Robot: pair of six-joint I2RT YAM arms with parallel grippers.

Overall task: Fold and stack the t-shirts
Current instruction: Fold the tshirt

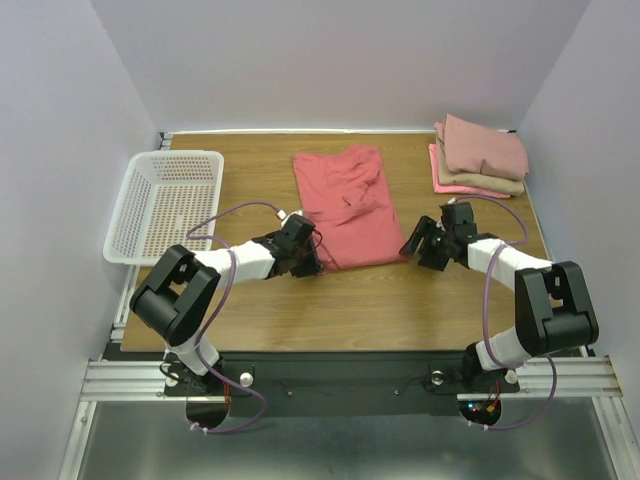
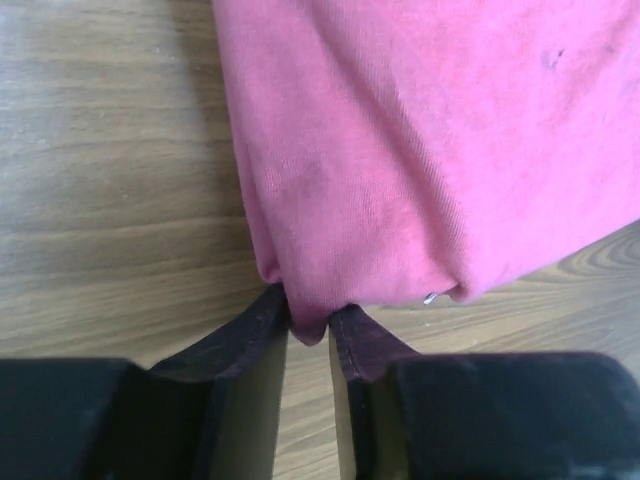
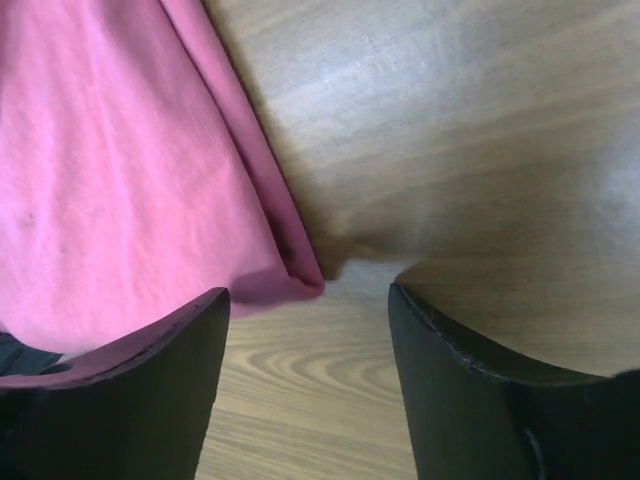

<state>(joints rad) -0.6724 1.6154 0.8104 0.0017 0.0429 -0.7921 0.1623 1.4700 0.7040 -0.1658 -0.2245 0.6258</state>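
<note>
A large coral-red t-shirt [image 1: 348, 205] lies partly folded on the middle of the wooden table. My left gripper [image 1: 311, 262] is at its near left corner. In the left wrist view the gripper [image 2: 310, 322] is shut on a small pinch of the shirt's hem [image 2: 400, 160]. My right gripper [image 1: 414, 246] is at the shirt's near right corner. In the right wrist view it [image 3: 308, 310] is open, and the shirt's corner [image 3: 290, 275] lies on the table just ahead of the left finger, not gripped. A stack of folded shirts [image 1: 480, 158] sits at the back right, dusty-pink on top, tan under it, bright-pink at the bottom.
A white plastic mesh basket [image 1: 140, 215] stands at the table's left edge. Purple cables loop from both arms over the table. Walls close in the left, back and right sides.
</note>
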